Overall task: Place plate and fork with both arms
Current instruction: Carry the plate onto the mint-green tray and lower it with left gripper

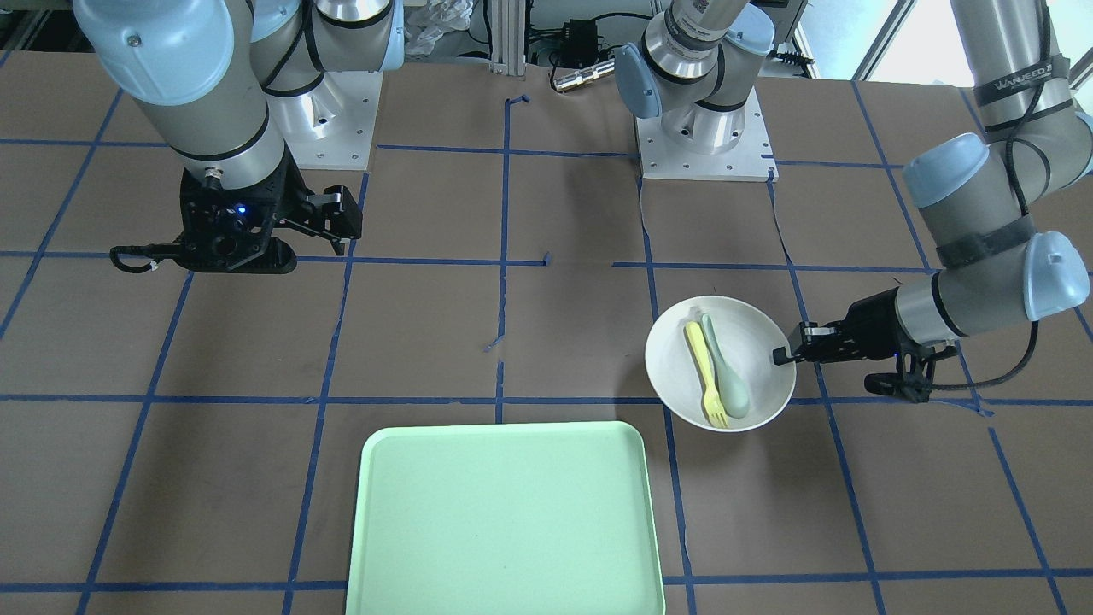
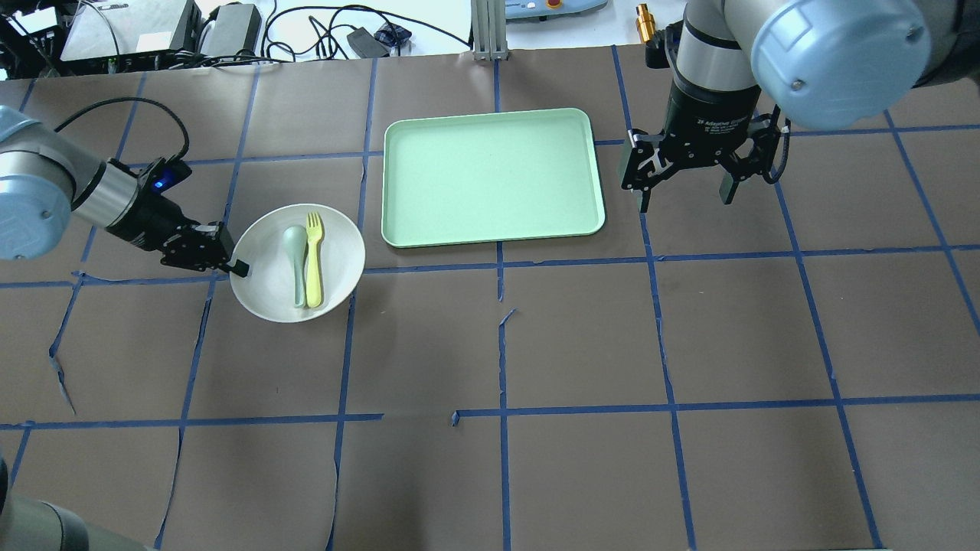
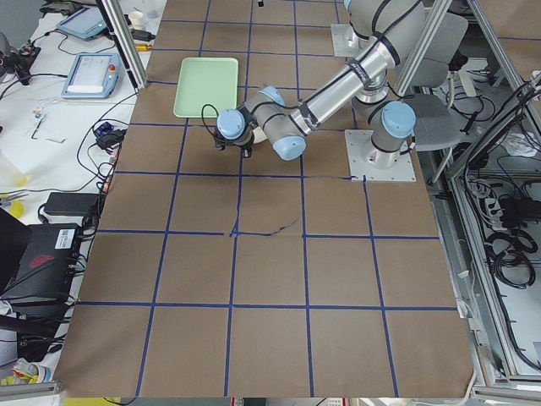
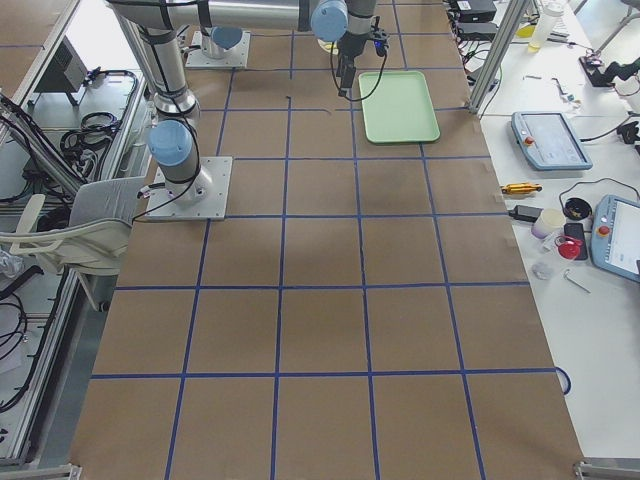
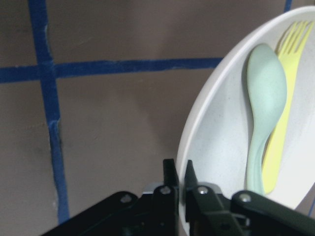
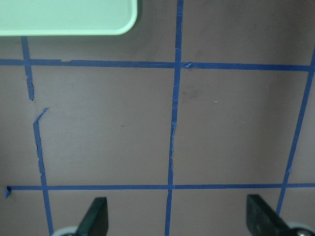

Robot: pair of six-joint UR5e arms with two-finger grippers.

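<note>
brown taped bench (image 2: 582, 344); plate (image 2: 337, 237) near green tray (image 2: 490, 176), fork (image 2: 313, 260) and spoon (image 2: 295, 252) loose inside. left gripper (image 2: 233, 266) clenched on thin stiff rim; likely light, slick, keep level. right gripper (image 2: 684, 195) released, hovering.

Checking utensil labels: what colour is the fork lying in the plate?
Pale yellow fork, clearest in the overhead exterior view.

The surface (image 2: 582, 344) is covered in matt brown paper-like sheeting, gridded with blue adhesive tape (image 2: 766, 253), torn in places. The plate (image 2: 341, 249) has a smooth, matt off-white finish with faint speckling. The fork (image 2: 314, 264) and spoon (image 2: 295, 252) look like matt plastic. The tray (image 2: 490, 176) is smooth with a slight sheen. The left arm (image 1: 961, 226) and right arm (image 1: 205, 111) show satin silver-grey metal with smooth light-blue joint caps (image 1: 1055, 278). The left pincer (image 2: 233, 266) and right pincer (image 2: 684, 203) are matt black.
</note>
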